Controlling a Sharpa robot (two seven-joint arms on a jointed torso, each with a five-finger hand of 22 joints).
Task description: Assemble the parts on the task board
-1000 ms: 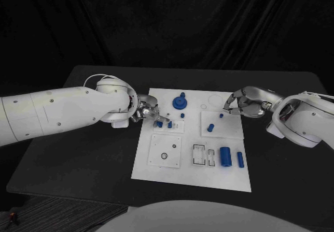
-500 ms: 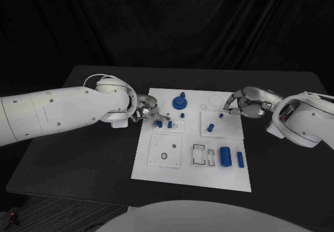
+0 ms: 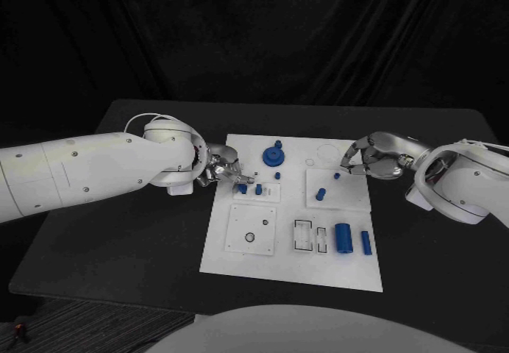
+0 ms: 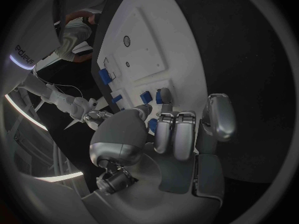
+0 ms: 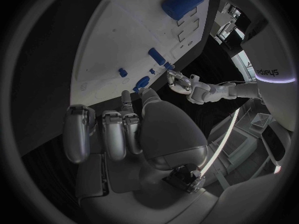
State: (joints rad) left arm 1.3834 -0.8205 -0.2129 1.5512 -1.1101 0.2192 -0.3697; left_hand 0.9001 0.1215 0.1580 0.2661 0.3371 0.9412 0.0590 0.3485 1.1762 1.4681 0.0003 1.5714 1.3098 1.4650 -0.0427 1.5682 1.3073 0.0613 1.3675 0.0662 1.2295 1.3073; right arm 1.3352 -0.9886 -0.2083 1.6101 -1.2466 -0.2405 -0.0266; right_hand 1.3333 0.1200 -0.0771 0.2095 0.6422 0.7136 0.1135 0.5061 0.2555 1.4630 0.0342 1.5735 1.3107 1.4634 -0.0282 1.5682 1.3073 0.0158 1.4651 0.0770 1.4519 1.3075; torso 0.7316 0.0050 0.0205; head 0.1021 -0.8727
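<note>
Barely shifted, left hand (image 3: 225, 170) hovers over task board (image 3: 292, 261).

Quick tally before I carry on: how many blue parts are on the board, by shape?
Round gear-like part: 1
Thick cylinder: 1
Slim cylinder: 1
Small pegs: 6
Total: 9

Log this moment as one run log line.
left hand: at blue pegs, grip unclear | right hand: at small blue part, grip unclear | task board: unfinished
</note>
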